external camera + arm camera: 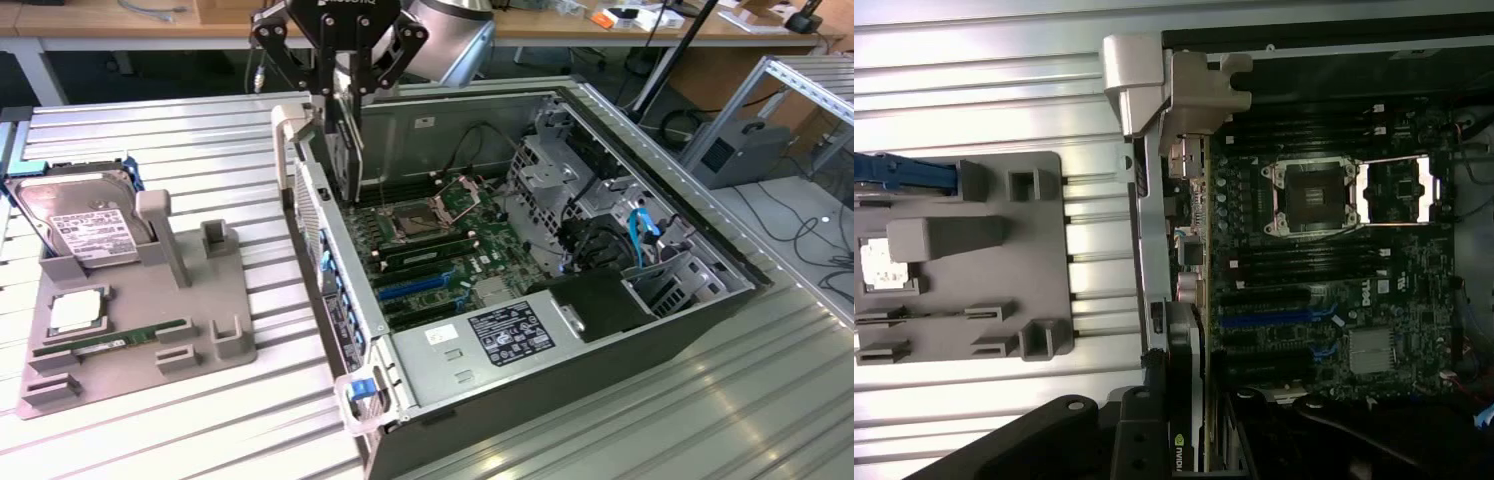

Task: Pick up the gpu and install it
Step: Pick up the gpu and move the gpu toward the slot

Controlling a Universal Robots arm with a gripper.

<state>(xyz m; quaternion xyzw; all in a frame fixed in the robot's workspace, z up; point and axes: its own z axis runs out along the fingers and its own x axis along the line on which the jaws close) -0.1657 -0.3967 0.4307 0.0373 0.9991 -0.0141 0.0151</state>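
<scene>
Fingers [328, 108] are closed on the gpu [350, 165], hung upright directly below them inside the case [441, 130], presumably so its edge faces the motherboard [461, 250].

gpu [1192, 350] | green card, black cooler, silver end bracket | upright on edge | above motherboard, beside case rear wall

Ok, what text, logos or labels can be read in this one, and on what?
"NV…" beside an eye logo, rest cut off: the gpu.
"DELL", faint: the motherboard.
White label on the hard drive: too small to read.
Black label inside the case: too small to read.
</scene>
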